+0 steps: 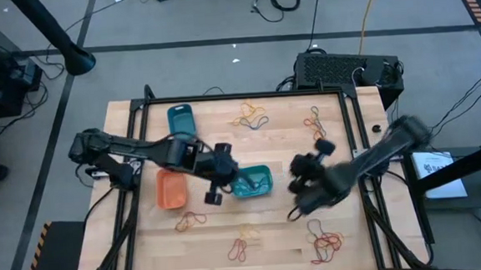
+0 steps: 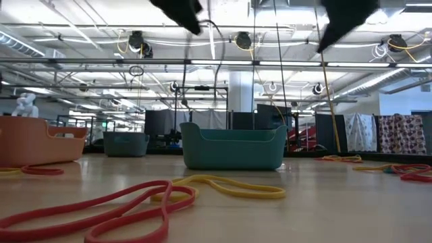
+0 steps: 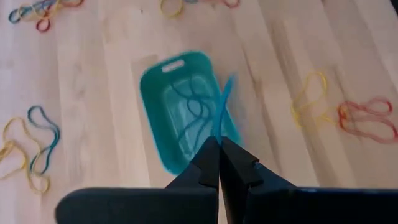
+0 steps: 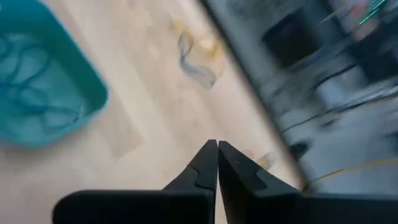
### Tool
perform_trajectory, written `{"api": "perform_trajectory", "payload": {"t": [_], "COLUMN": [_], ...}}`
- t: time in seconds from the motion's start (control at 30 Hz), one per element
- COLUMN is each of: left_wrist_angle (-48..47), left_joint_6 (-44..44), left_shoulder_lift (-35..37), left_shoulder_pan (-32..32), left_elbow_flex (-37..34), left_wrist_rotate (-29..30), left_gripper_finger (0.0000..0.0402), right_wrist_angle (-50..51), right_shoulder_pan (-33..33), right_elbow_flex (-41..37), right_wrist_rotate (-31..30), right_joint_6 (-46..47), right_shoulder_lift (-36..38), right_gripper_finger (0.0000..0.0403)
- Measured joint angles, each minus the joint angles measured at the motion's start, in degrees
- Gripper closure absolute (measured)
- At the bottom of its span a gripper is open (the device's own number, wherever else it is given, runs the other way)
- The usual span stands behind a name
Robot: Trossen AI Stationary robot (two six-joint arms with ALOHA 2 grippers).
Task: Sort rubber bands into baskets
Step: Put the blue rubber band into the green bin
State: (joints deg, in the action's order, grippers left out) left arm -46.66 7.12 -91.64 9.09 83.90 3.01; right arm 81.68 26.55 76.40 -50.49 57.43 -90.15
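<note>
The left pincer (image 3: 219,163) is pressed together on a blue-green rubber band (image 3: 222,106), which hangs over the teal basket (image 1: 252,183) at mid-surface; its arm reaches in from the left edge. The right pincer (image 4: 217,163) is pressed together with nothing between its tips, raised just right of that basket. The orange basket (image 1: 171,189) and blue basket (image 1: 181,118) sit to the left, and loose rubber bands (image 1: 322,243) lie scattered around the wooden surface (image 1: 288,224).

Layout about the middle basket (image 1: 260,184): rubber bands (image 3: 193,115) lie inside it; a second basket (image 1: 171,189) sits to its left, a third (image 1: 181,119) behind and left; loose band clusters (image 1: 252,115) lie behind and before it.
</note>
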Motion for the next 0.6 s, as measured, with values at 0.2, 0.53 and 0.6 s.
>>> {"api": "perform_trajectory", "payload": {"t": [0.2,0.53,0.6], "left_wrist_angle": [1.3,11.0,12.2], "left_joint_6": [0.7,-4.4,-5.3], "left_shoulder_lift": [-0.8,-1.1,-1.9], "left_shoulder_pan": [-6.1,-9.8,-9.8], "left_elbow_flex": [0.0,0.0,0.0], "left_wrist_rotate": [-4.4,-11.0,-11.0], "left_gripper_finger": [0.0400,0.0400,0.0400], "right_wrist_angle": [-25.2,-71.3,-78.1], "right_shoulder_pan": [-6.6,-10.1,-10.1], "right_elbow_flex": [-19.2,-44.5,-48.3], "right_wrist_rotate": [16.8,20.0,20.2], "right_joint_6": [-10.0,-33.1,-35.9], "right_shoulder_lift": [22.0,41.2,41.9], "right_gripper_finger": [0.0401,0.0402,0.0402]}}
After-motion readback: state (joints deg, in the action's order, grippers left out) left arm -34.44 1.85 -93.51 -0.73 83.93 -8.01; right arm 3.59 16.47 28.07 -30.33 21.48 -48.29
